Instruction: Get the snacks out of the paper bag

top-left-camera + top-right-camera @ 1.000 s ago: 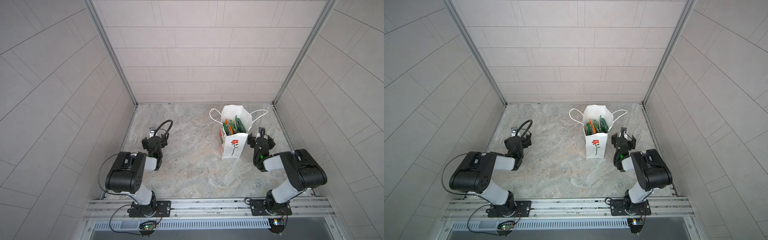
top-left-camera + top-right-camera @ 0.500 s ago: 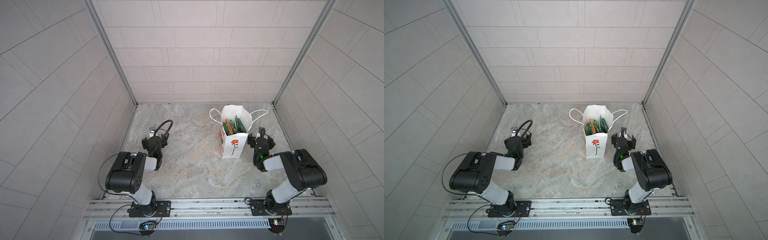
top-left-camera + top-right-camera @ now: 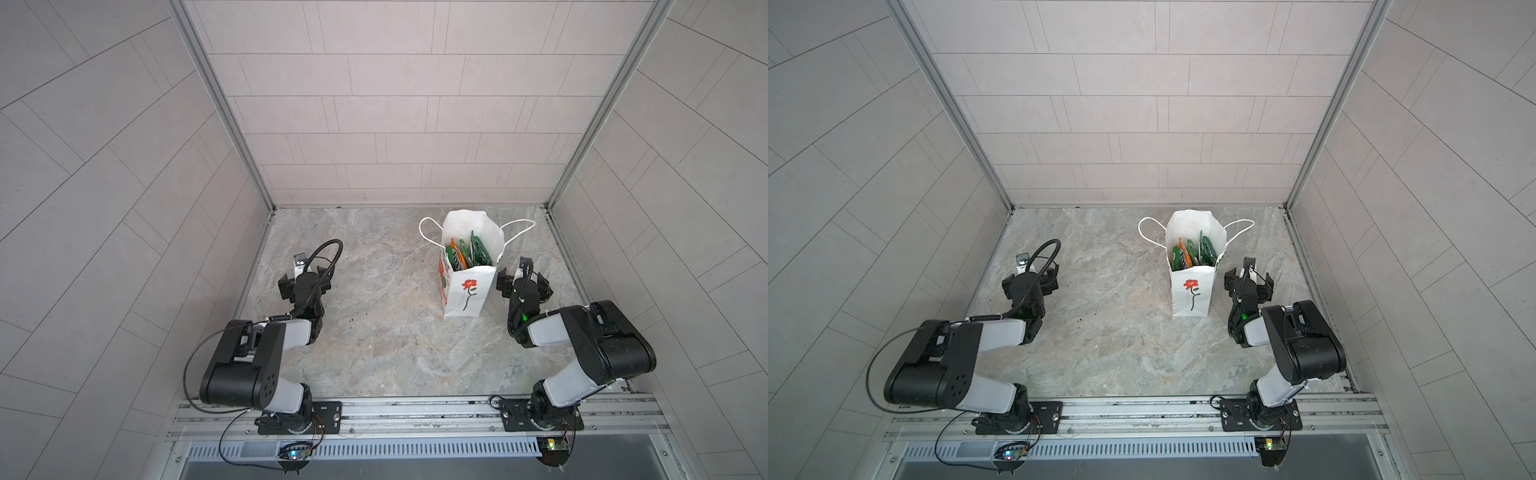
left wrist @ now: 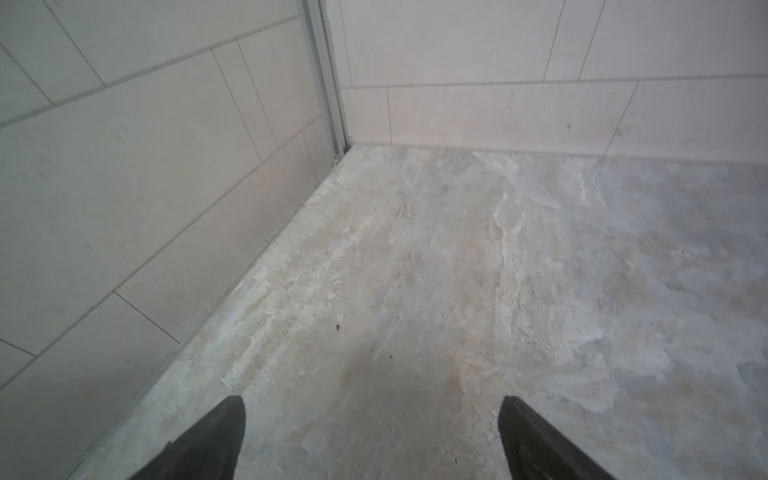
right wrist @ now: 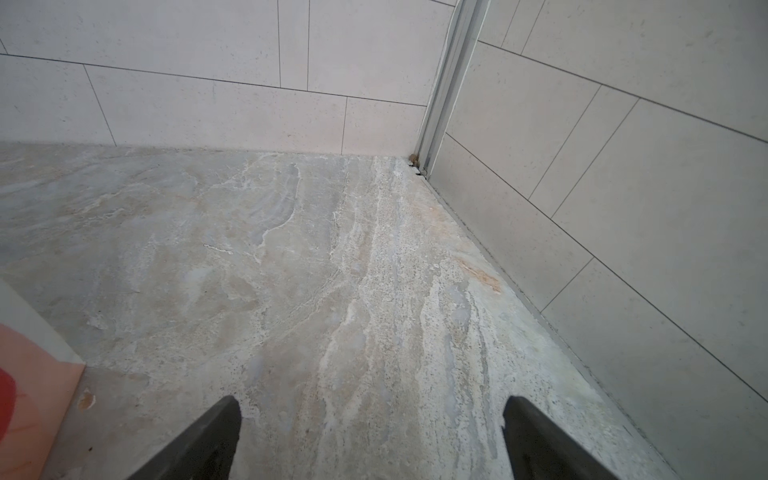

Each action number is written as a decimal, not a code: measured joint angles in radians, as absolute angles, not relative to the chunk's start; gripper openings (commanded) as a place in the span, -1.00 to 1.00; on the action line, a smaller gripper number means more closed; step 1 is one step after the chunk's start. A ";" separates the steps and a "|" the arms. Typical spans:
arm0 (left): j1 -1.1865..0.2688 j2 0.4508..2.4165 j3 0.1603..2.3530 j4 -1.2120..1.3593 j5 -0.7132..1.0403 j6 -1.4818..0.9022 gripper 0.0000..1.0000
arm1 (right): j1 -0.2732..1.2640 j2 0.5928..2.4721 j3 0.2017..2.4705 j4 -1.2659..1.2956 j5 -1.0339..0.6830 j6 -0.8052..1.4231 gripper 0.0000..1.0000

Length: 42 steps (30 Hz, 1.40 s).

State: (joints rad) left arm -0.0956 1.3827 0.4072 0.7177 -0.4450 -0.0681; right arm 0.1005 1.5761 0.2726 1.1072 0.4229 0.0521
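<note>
We've nothing out yet: snack pkts (image 3: 462, 257) all sit in the paper bag (image 3: 456, 298), L gripper (image 4: 370, 401) & R gripper (image 5: 372, 400) wide, empty

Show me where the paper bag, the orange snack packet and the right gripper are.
paper bag (image 3: 457, 305): in a top view, white front wall
orange snack packet (image 3: 457, 258): in a top view, printed face
right gripper (image 5: 372, 401): right wrist view, midway between its open fingertips
</note>
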 measured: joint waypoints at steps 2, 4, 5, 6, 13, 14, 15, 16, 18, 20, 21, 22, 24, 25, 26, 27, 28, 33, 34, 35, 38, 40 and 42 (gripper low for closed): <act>-0.102 1.304 0.496 0.545 -0.460 -0.143 1.00 | 0.105 1.568 0.245 1.119 0.427 0.047 0.99; -0.106 1.245 0.604 0.390 -0.426 -0.228 1.00 | 0.115 1.512 0.243 1.065 0.445 0.047 0.99; -0.107 1.225 0.649 0.334 -0.396 -0.270 1.00 | 0.118 1.465 0.251 1.022 0.456 0.048 0.99; -0.109 1.210 0.690 0.284 -0.363 -0.308 1.00 | 0.120 1.407 0.269 0.969 0.468 0.054 0.99; -0.194 1.217 0.937 0.010 0.014 -0.529 0.98 | 0.104 1.120 0.456 0.546 0.484 0.215 0.99; -0.220 1.228 0.973 -0.015 0.065 -0.551 0.98 | 0.099 1.100 0.472 0.484 0.467 0.247 0.99; -0.252 1.241 1.013 -0.036 0.117 -0.570 0.98 | 0.095 1.090 0.485 0.428 0.444 0.273 0.99; -0.276 1.251 1.043 -0.051 0.149 -0.582 0.98 | 0.091 1.088 0.496 0.377 0.420 0.296 0.99; -0.339 1.281 1.122 -0.075 0.228 -0.604 0.91 | 0.087 1.098 0.519 0.278 0.356 0.337 0.99; -0.384 1.311 1.187 -0.083 0.281 -0.617 0.87 | 0.087 1.118 0.531 0.219 0.296 0.366 0.99; -0.407 1.327 1.216 -0.084 0.306 -0.624 0.83 | 0.087 1.131 0.534 0.193 0.262 0.379 0.99; -0.425 1.340 1.238 -0.085 0.327 -0.628 0.78 | 0.087 1.143 0.535 0.174 0.235 0.388 0.99; -0.453 1.367 1.277 -0.089 0.361 -0.636 0.71 | 0.087 1.169 0.535 0.146 0.183 0.404 0.99; -0.464 1.382 1.295 -0.091 0.376 -0.638 0.63 | 0.087 1.181 0.535 0.137 0.163 0.410 0.99; -0.475 1.401 1.313 -0.093 0.389 -0.636 0.59 | 0.087 1.193 0.535 0.130 0.141 0.415 0.99; -0.484 1.421 1.332 -0.097 0.403 -0.636 0.57 | 0.087 1.203 0.535 0.123 0.120 0.421 0.99; -0.490 1.436 1.343 -0.100 0.412 -0.637 0.53 | 0.087 1.211 0.535 0.122 0.103 0.425 0.99; -0.512 1.500 1.379 -0.125 0.447 -0.635 0.30 | 0.087 1.245 0.535 0.124 0.028 0.435 0.99; -0.513 1.509 1.386 -0.127 0.455 -0.636 0.28 | 0.087 1.249 0.535 0.124 0.018 0.435 0.99; -0.513 1.518 1.393 -0.125 0.467 -0.638 0.20 | 0.087 1.252 0.536 0.125 0.007 0.437 0.99; -0.513 1.539 1.407 -0.120 0.492 -0.648 0.01 | 0.087 1.262 0.537 0.130 -0.017 0.439 0.99; -0.513 1.545 1.408 -0.117 0.508 -0.658 -0.18 | 0.087 1.271 0.539 0.132 -0.029 0.440 0.99; -0.514 1.551 1.411 -0.108 0.522 -0.663 -0.38 | 0.087 1.282 0.541 0.134 -0.042 0.442 0.99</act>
State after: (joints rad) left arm -0.5137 1.5513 1.4113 -0.1081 0.5224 -0.6632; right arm 0.0868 1.2819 0.5407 0.1345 -0.0422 0.4423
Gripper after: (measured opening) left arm 0.380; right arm 0.994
